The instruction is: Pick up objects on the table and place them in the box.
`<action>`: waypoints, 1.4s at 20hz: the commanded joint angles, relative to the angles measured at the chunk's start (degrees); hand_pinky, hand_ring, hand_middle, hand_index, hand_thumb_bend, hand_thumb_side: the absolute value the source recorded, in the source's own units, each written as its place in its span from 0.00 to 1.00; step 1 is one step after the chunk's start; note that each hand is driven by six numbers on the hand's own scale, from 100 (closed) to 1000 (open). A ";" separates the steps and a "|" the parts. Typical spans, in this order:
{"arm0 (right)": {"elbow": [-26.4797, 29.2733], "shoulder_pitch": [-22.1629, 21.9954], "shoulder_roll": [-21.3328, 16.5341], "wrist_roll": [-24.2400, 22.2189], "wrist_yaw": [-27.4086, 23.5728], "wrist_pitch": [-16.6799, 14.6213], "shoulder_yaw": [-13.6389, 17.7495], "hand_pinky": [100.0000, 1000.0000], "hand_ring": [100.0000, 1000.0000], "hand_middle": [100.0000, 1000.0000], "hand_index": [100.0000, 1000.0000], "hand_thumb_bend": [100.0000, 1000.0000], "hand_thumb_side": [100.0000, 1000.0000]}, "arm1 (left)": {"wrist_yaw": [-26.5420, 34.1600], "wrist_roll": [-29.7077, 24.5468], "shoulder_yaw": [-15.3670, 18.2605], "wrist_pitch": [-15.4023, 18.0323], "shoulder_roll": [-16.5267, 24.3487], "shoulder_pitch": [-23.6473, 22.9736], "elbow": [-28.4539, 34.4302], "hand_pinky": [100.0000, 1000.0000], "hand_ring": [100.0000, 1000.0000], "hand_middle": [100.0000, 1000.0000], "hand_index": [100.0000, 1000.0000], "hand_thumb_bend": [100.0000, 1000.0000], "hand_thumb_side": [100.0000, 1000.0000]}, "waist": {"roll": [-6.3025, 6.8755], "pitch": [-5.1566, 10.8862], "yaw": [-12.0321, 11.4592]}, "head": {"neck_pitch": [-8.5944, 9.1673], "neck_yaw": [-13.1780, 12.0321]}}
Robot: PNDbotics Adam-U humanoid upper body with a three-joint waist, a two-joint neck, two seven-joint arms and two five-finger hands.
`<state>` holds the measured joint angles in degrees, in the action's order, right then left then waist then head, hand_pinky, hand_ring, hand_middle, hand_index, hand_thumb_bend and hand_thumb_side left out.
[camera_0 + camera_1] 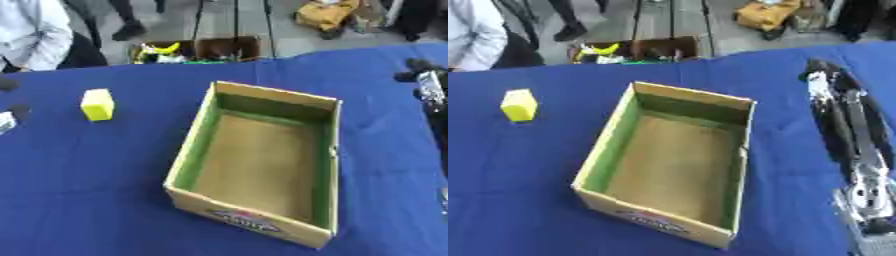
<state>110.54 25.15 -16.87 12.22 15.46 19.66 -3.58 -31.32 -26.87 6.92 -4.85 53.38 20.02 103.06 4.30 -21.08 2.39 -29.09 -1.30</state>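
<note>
One box (pixel 262 165) sits open in the middle of the desk (pixel 87 190), and its brown floor looks bare; green runs up the inner walls, and a red and blue label shows on the near outer wall; the box lies slightly askew, its near corner turned toward the robot's right.

Over on the left, well apart from the box, stands a small yellow block (pixel 97 104), upright on the blue cloth; nothing touches it.

The right hand (pixel 822 75) shows best in the right eye view; it lies along the right side of the desk, beside the box but apart from it, dark fingers reaching away toward the far edge, with the black and silver arm (pixel 859 150) trailing back to the lower right corner; the fingers look stretched out long and straight rather than curled, and they hold nothing.

The left hand (pixel 10 112) barely shows; only a few dark and pale bits peek in at the left edge of the left eye view, near the yellow block yet apart from it; whether its fingers are spread or curled, I cannot tell.

Beyond the far edge of the desk, on the floor, a carton (pixel 197 50) holds mixed things, something yellow and curved among them.
</note>
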 commanded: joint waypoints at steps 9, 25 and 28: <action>-2.08 -1.02 0.23 1.66 -0.87 -2.20 0.33 0.92 1.00 0.69 0.87 0.00 0.99 | 0.78 0.26 0.75 -0.14 1.34 0.24 0.04 0.49 0.80 0.82 0.94 0.35 1.00 | 0.32 0.89 -0.13 | 1.02 0.05; -2.00 -1.03 -0.77 1.73 -1.23 -1.99 0.51 0.92 1.00 0.69 0.87 0.00 0.99 | -3.00 0.06 -3.15 7.45 2.72 12.05 -17.01 0.53 0.80 0.85 0.99 0.47 0.86 | 1.17 -0.10 2.62 | 1.78 -2.55; -1.99 -1.06 -0.89 1.68 -1.32 -1.94 0.48 0.92 1.00 0.69 0.87 0.00 0.99 | -4.09 -0.12 -4.08 10.14 2.13 14.81 -20.30 0.54 0.80 0.86 0.99 0.48 0.82 | 1.37 -0.17 3.11 | 1.97 -2.78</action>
<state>107.74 23.64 -16.49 13.88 14.51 17.70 -3.50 -34.89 -27.02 2.63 4.22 53.88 33.87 83.60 5.73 -22.24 5.61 -27.89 -3.81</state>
